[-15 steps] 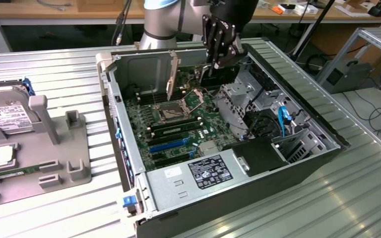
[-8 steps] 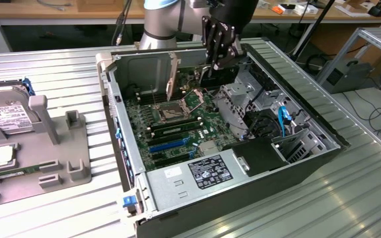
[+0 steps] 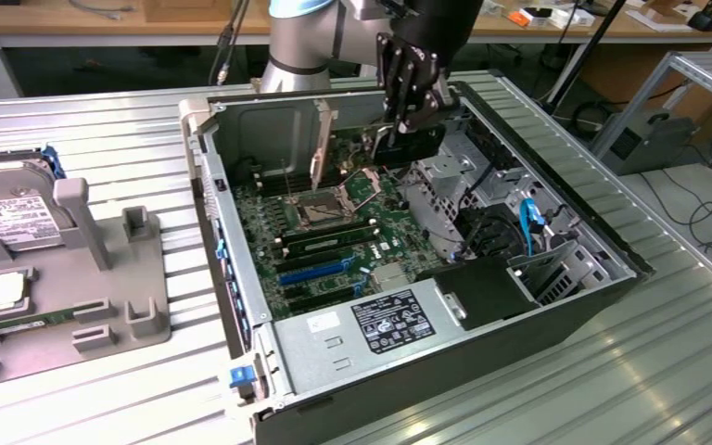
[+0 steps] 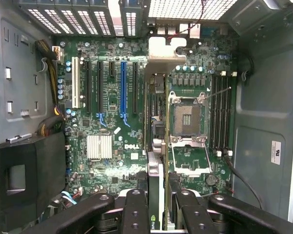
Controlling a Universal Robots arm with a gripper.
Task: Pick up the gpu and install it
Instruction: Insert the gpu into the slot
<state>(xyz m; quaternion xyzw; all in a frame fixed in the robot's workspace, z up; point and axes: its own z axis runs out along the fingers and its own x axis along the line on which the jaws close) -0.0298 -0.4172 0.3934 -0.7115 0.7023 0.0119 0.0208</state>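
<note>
- Pincer (image 3: 412, 109) is clenched on the gpu (image 3: 408, 146); in the wrist view we see the card standing on edge between the dark fingers (image 4: 134, 207), one on each face.
- We find the gpu inside the open computer case (image 3: 578, 278), hanging above the motherboard (image 3: 369, 236) at the far end of the case and not seated in anything.
- Its long axis runs from the pincer toward the case's vented rear wall (image 4: 68, 17), and its metal bracket (image 4: 162, 53) leads at that end.
- We read that axis as parallel to the expansion slots (image 4: 105, 87), so the card seems already turned the right way.
- Below the card we see the strip of board between the last black slot and the processor socket (image 4: 188, 119), so it is over no slot.
- The offset is the relation that matters. In the exterior view the slots, the blue slot (image 3: 319, 271) among them, lie nearer than the pincer and toward the exterior view's left, with the socket between.
- We judge the gap to be sideways across the slots and downward, not a turn.
- The case lies on its side on the ribbed metal surface (image 3: 96, 130).
</note>
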